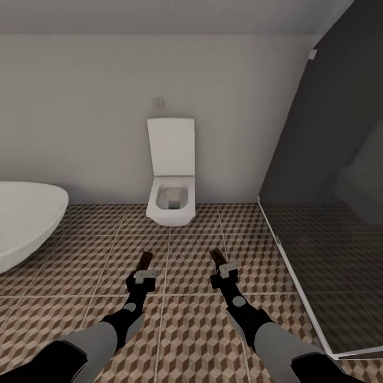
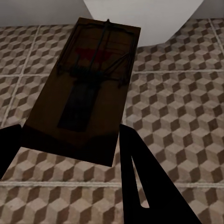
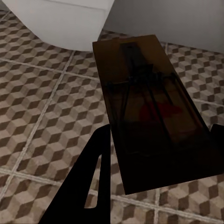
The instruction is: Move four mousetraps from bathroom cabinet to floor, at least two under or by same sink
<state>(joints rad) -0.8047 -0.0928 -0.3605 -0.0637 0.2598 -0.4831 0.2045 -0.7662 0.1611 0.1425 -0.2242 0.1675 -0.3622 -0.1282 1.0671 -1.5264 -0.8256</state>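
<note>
Mousetraps are carried one per arm, low in the frame's centre over the bathroom floor (image 1: pixel 191 319): the left gripper (image 1: pixel 142 272) is clamped on one mousetrap (image 2: pixel 88 88), the right gripper (image 1: pixel 226 267) on the other mousetrap (image 3: pixel 154 112). A toilet (image 1: pixel 171 197) stands straight ahead, a bathtub (image 1: pixel 24 218) at mid-left, dark shower glass (image 1: pixel 330 159) at right. Risk: setting them down here, with no sink visible, would likely miss the sink requirement; each board is held by one end and could tilt or slip.
</note>
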